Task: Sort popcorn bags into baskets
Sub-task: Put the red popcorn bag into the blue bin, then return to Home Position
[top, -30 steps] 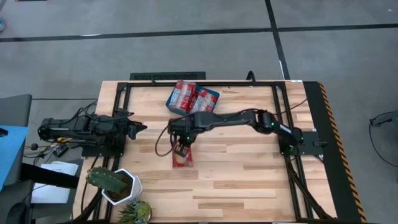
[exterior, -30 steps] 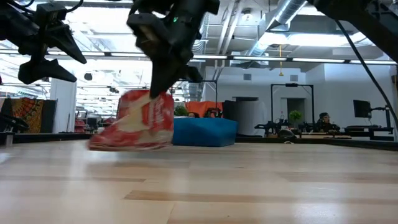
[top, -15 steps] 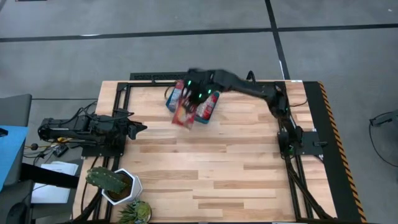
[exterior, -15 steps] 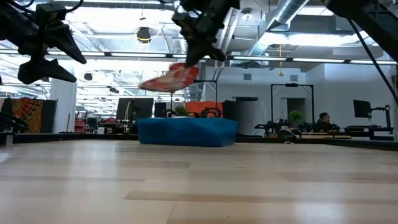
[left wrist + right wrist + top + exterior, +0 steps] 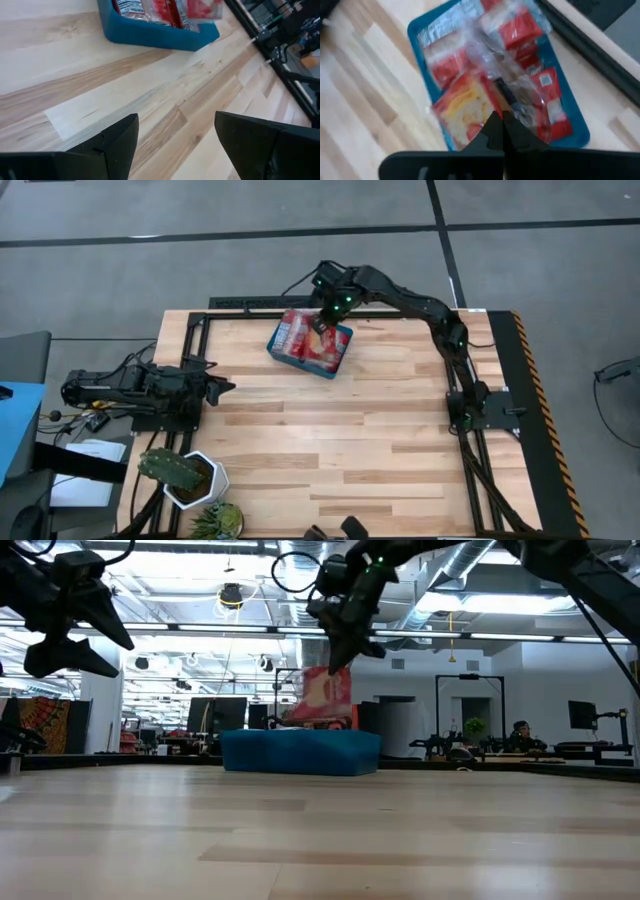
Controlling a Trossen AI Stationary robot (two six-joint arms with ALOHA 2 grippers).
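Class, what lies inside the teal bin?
Red popcorn bags fill the bin; the right gripper holds another above them. The bin's floor is covered.

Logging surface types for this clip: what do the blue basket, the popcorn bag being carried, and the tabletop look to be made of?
The basket looks like matte moulded plastic: uniform teal, rounded corners. The popcorn bag, pinched by the right gripper, looks like glossy printed plastic film, crinkled with a clear shiny end in the right wrist view. The table appears to be light, satin-finished wooden planks with visible grain.
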